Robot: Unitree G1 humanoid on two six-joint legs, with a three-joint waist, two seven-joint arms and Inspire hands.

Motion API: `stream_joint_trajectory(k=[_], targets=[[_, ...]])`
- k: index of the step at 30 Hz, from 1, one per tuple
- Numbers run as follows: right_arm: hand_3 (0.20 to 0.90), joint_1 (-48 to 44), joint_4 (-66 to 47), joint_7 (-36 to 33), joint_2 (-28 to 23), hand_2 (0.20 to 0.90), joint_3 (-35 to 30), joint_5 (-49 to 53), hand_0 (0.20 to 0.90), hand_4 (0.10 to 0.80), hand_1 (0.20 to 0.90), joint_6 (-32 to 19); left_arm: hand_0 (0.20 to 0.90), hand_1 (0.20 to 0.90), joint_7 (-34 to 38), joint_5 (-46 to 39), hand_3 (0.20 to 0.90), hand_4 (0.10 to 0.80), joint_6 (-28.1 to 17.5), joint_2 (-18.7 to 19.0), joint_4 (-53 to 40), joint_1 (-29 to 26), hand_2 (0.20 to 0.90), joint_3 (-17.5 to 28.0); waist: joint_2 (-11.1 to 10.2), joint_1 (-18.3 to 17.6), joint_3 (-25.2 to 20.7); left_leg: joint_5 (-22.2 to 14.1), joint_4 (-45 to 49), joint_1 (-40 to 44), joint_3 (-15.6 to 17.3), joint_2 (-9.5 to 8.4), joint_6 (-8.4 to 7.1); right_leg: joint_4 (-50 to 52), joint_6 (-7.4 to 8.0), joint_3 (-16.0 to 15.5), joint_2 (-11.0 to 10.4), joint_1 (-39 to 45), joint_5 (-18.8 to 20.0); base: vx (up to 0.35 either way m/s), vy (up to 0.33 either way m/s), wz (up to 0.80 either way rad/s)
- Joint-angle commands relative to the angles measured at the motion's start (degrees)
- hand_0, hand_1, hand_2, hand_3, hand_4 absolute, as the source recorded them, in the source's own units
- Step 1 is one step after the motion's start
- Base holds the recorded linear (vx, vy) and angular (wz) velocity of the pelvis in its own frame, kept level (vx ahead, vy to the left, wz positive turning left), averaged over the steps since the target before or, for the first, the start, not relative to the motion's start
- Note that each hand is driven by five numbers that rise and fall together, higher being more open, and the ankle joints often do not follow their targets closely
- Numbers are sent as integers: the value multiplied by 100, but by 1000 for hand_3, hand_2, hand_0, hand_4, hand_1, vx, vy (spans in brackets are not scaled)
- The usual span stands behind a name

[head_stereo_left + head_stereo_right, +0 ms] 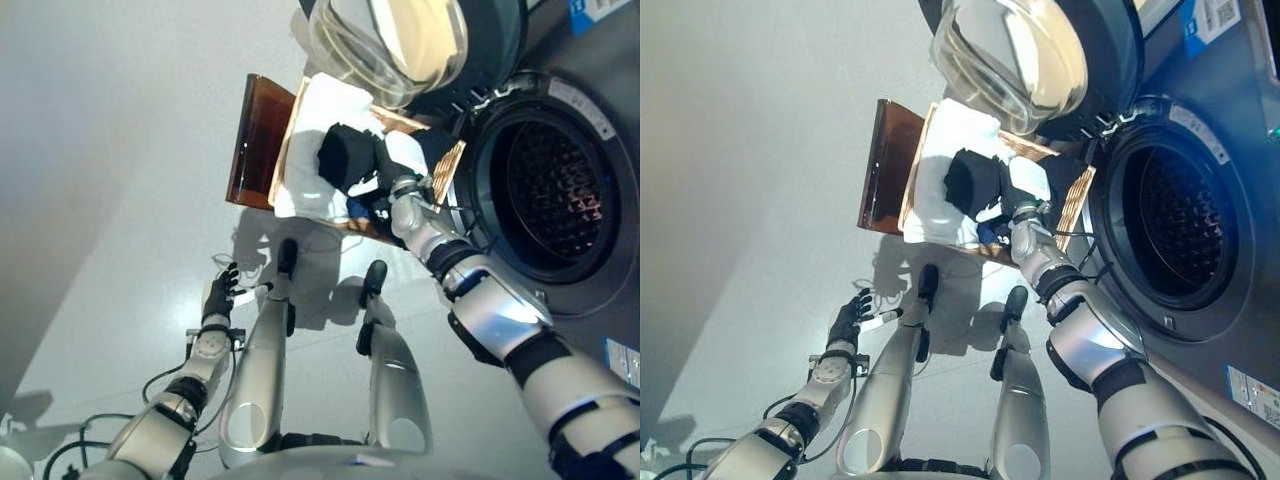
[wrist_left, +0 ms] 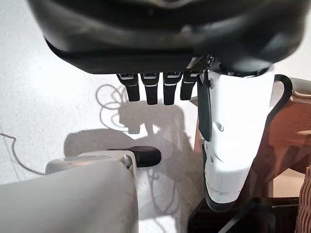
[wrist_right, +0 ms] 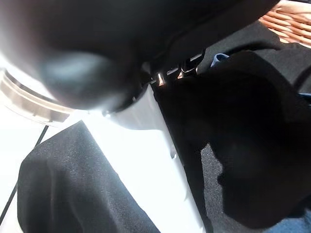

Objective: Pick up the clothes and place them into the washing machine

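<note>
A brown wicker basket (image 1: 258, 140) stands on a brown stand beside the washing machine and holds a white cloth (image 1: 320, 110), a black garment (image 1: 343, 155) and a bit of blue cloth (image 1: 358, 207). My right hand (image 1: 390, 172) reaches into the basket, open against the black garment, which bunches up above the white cloth. In the right wrist view its white-covered thumb (image 3: 165, 165) presses against black fabric (image 3: 243, 126) that hides the fingers. My left hand (image 1: 220, 295) hangs low over the floor with straight fingers (image 2: 146, 90) and holds nothing.
The washing machine's round drum opening (image 1: 555, 190) gapes just right of the basket. Its glass door (image 1: 390, 40) is swung out above the basket's far end. Pale floor (image 1: 120, 200) stretches away to the left.
</note>
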Motion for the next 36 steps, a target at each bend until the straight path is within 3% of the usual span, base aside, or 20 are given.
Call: stream_joint_trajectory(k=[1, 11, 13, 14, 36], targets=[[900, -550, -5, -167, -124, 900, 95, 107, 900, 800, 900, -169, 900, 900, 182, -120, 900, 800, -195, 303, -460, 113, 900, -99, 135, 95, 73, 155, -370, -1, -9, -92, -231, 931, 71, 212, -157, -111, -581, 0, 0, 0], [900, -711, 24, -224, -200, 900, 159, 116, 900, 800, 900, -144, 900, 900, 212, -262, 900, 800, -232, 334, -745, 105, 900, -110, 197, 61, 86, 228, -360, -416, -25, -59, -263, 1152, 67, 183, -137, -637, -615, 0, 0, 0], [697, -723, 31, -228, -222, 697, 163, 111, 697, 655, 697, -147, 900, 900, 210, -264, 900, 800, -226, 318, -751, 99, 900, -119, 208, 54, 86, 244, -389, -433, -25, -53, -270, 1141, 68, 176, -140, -664, -618, 0, 0, 0], [200, -771, 55, -283, -284, 200, 159, 95, 200, 300, 200, -120, 900, 900, 244, -280, 900, 800, -224, 303, -827, 79, 900, -131, 227, 53, 86, 296, -462, -470, -15, -45, -290, 1137, 68, 181, -134, -721, -618, 0, 0, 0], [200, -744, -686, -552, -734, 200, -156, -98, 200, 300, 200, -136, 900, 900, 379, -165, 900, 800, -268, 266, -828, 23, 900, -111, 344, -81, 67, 280, -518, -332, 146, -40, -335, 1049, 73, 245, -155, -652, -610, 4, -1, -1]])
